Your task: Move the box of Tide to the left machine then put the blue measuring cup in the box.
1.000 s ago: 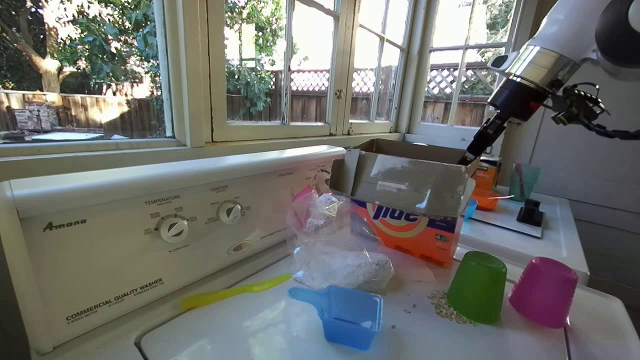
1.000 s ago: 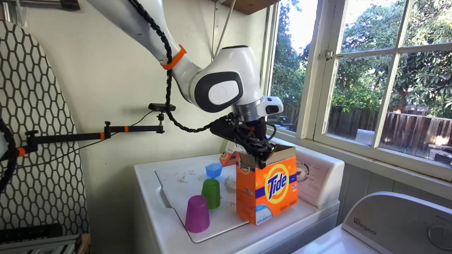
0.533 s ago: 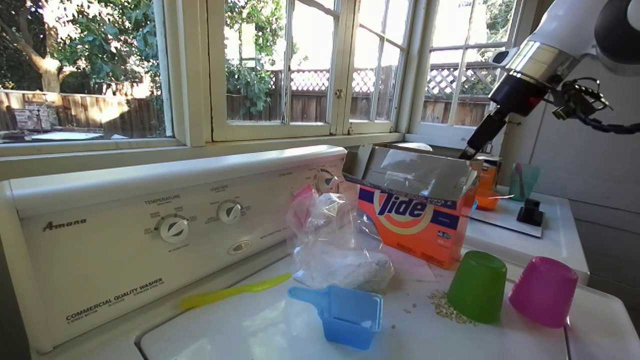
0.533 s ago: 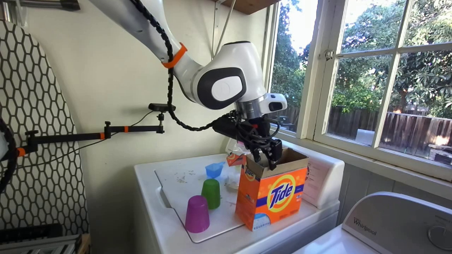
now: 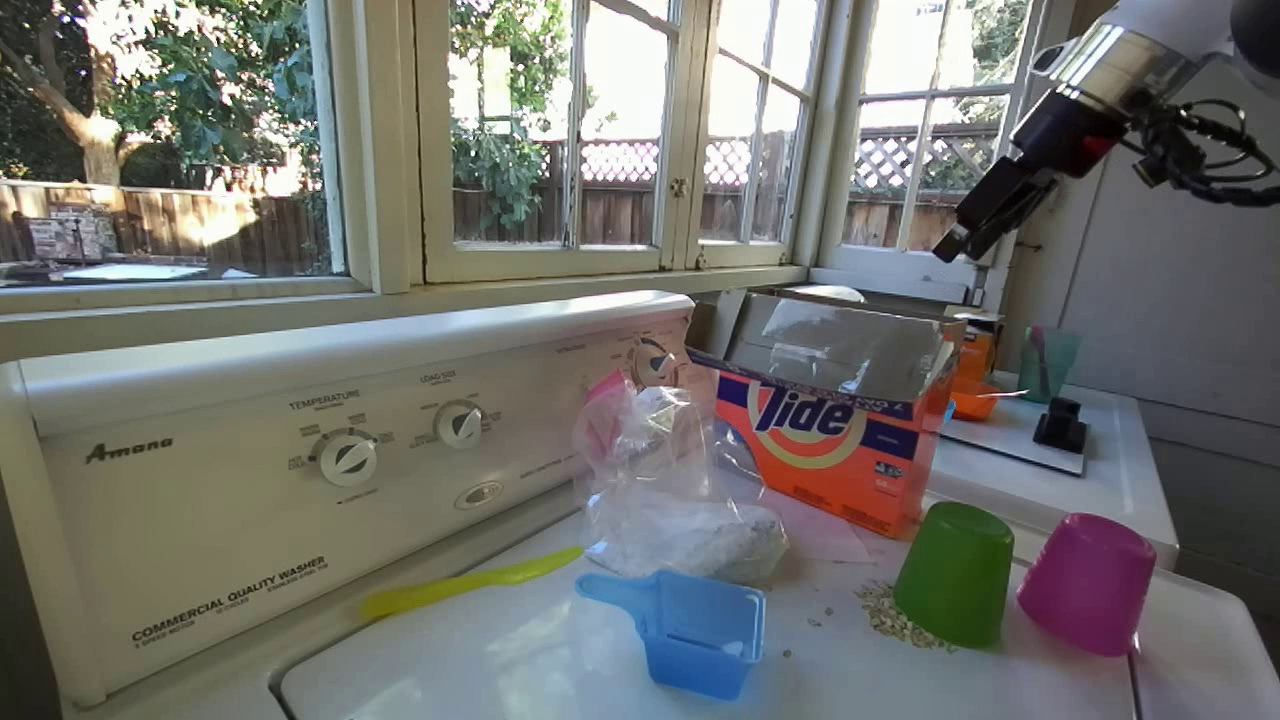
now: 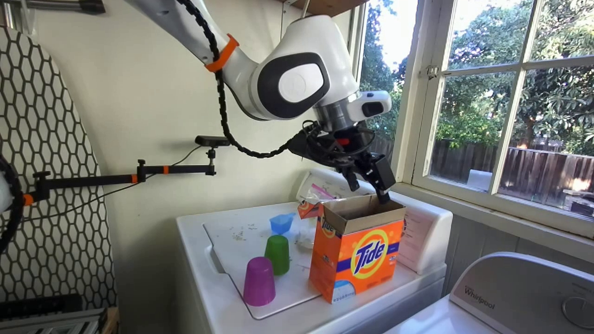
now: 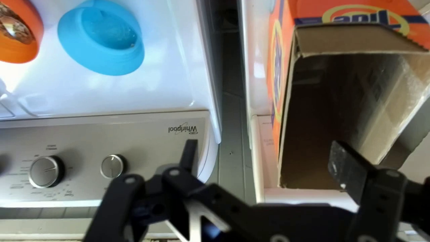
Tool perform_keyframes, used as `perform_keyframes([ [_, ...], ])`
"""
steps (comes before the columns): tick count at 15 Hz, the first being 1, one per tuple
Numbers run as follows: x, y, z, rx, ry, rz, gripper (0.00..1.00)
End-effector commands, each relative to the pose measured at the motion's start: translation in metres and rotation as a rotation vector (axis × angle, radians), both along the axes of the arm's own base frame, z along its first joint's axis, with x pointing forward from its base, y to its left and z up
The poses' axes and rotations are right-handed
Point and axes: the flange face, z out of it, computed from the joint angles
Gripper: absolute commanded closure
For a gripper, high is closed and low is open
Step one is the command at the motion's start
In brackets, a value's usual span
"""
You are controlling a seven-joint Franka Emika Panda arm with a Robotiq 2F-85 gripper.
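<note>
Over the washer [image 6: 297, 287], my parted pincer [image 6: 368, 194] rises off the box [image 6: 358, 253] (seemingly placed); cup [image 6: 281, 224] next, at its ten o'clock.

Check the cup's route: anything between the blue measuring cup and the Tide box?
Yes. On the Amana washer lid, a clear plastic bag with white contents lies partly between the blue measuring cup and the Tide box. The box's flap also leans out on that side. Lifting over both is probably needed.
</note>
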Motion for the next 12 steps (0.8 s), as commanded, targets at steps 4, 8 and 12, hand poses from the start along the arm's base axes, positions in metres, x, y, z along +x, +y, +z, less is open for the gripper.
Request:
perform_keyframes([
  [4,-0.020,-0.013,0.052,-0.058,0.013,-0.142,0.00],
  [8,-0.025,0.008,0.087,-0.078,0.009,-0.101,0.00],
  [12,-0.026,0.044,0.112,-0.088,-0.003,-0.033,0.00],
])
